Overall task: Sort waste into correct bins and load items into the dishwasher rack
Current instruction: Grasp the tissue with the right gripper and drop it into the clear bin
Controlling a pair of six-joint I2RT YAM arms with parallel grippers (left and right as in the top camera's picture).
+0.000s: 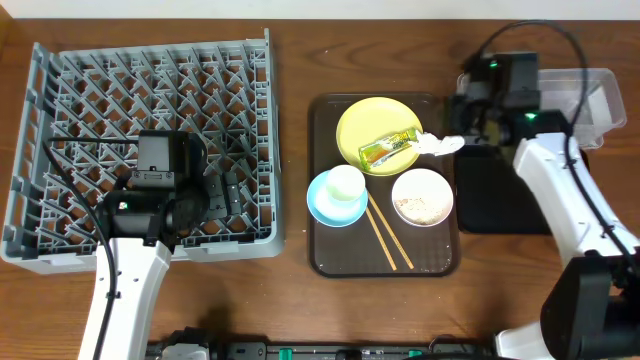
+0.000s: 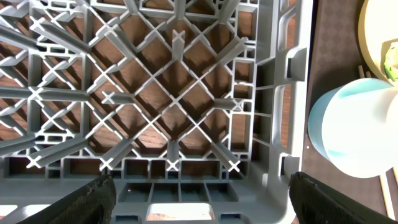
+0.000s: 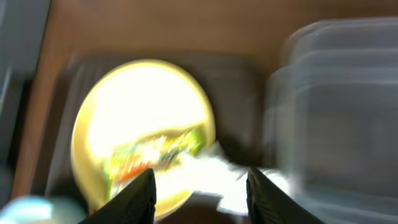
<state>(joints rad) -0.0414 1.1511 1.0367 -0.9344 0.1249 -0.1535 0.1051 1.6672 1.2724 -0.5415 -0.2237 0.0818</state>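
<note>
Over the dishwasher rack (image 2: 186, 93) our left gripper (image 2: 202, 196) stands wide apart; our right gripper (image 3: 202, 186) is partway open and opening.

the grey pegged dishwasher rack (image 2: 186, 93) lies flat beneath and ahead of the left fingers (image 2: 93, 199). to their right, past its wall, sits the light blue bowl (image 2: 336, 124) with the white cup (image 1: 346, 183) upright inside. ahead-left of the right fingers (image 3: 138, 196), the round yellow plate (image 3: 143, 118) bears the crumpled green-and-yellow wrapper (image 3: 158, 149); the clear tub (image 3: 336, 106) stands to their right. behind those fingers lies the black tray (image 1: 490, 200). beside them, nearer the robot, are the white bowl (image 1: 422, 196) of rice scraps (image 1: 420, 205) and two chopsticks (image 1: 388, 235).
</note>
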